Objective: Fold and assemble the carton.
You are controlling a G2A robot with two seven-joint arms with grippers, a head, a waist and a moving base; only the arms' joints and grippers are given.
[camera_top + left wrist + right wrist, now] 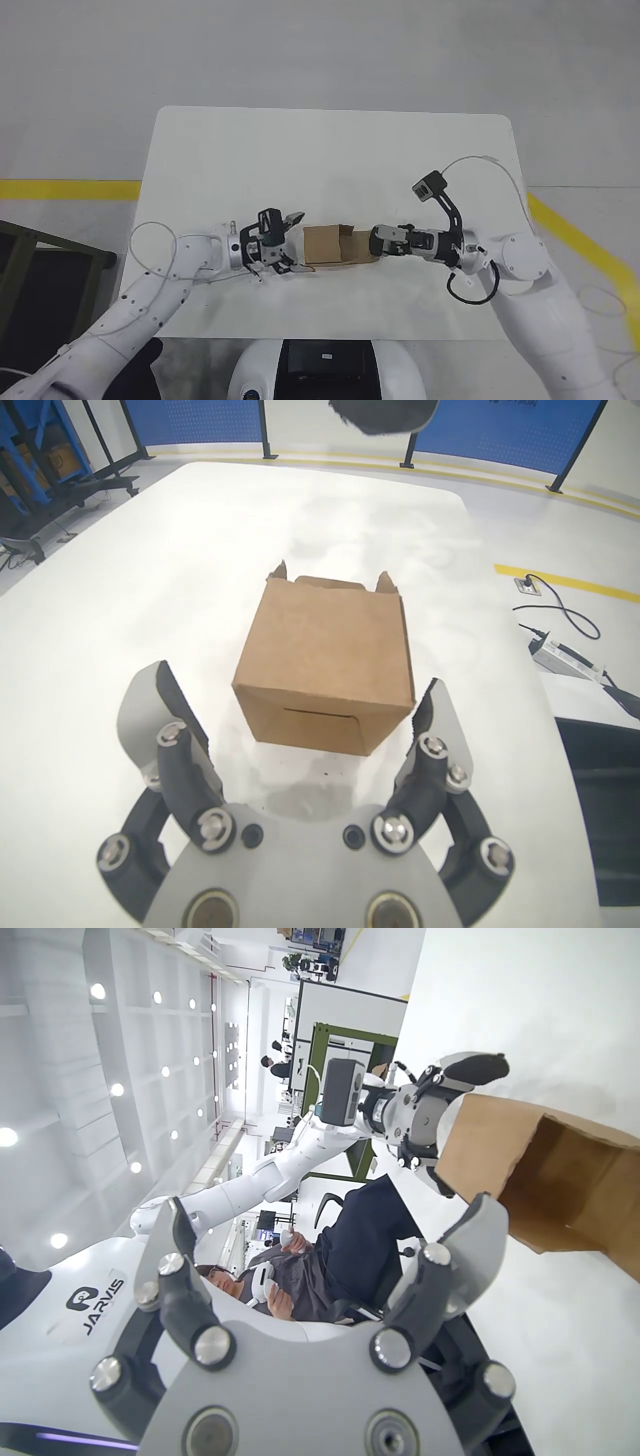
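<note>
A brown carton [328,245] lies on its side on the white table [330,150], near the front edge. Its closed, tucked end [320,720] faces my left gripper [298,680], which is open with a fingertip on either side of that end, neither clearly touching. The carton's open end [575,1178], flaps unfolded, faces my right gripper [327,1213], also open and holding nothing. One right fingertip [487,1208] sits right by the open end's rim. In the top view the left gripper [290,243] and right gripper [380,243] flank the carton.
The rest of the table top is bare white surface toward the back and sides. The table's front edge runs well nearer my body than both wrists. A cable and power adapter [565,655] lie on the floor beyond the table's side.
</note>
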